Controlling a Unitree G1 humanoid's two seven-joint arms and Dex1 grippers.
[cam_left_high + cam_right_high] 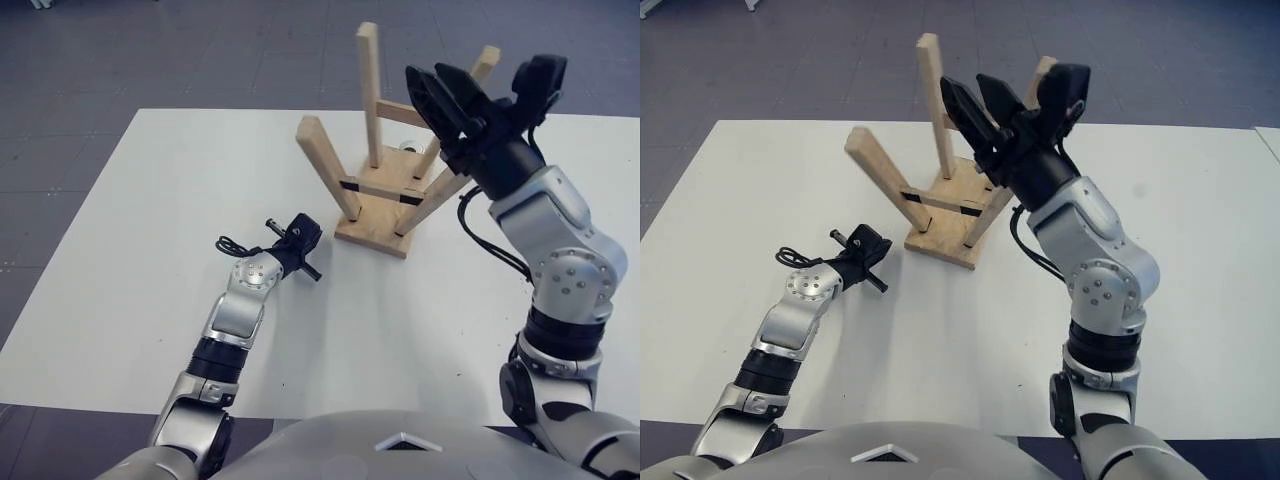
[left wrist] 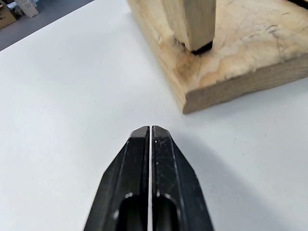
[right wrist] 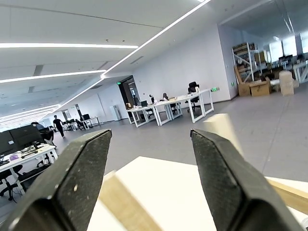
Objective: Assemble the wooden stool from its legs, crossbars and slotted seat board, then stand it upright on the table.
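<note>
The stool (image 1: 385, 190) looks assembled, as far as I can judge; its legs (image 1: 328, 165) sit in the slotted seat board (image 1: 372, 228) and a crossbar (image 1: 380, 189) joins the two near legs, with dark joints at both ends; a second crossbar runs higher up, partly behind the right arm. It is upside down, however; the seat board lies on the table (image 1: 150, 250) and the legs point upward.

The left gripper (image 2: 150, 129) rests low on the table with its fingers pressed together and nothing between them; the corner of the seat board is just ahead of its tips, near but apart. The right gripper (image 1: 425, 70) is held high with its fingers partly open and empty; the tops of the legs are just beside and beyond it, the seat board well below it; I see no contact with the wood.

So the joining seems done; what is left, I think, is to turn the stool over and set it on its feet.
</note>
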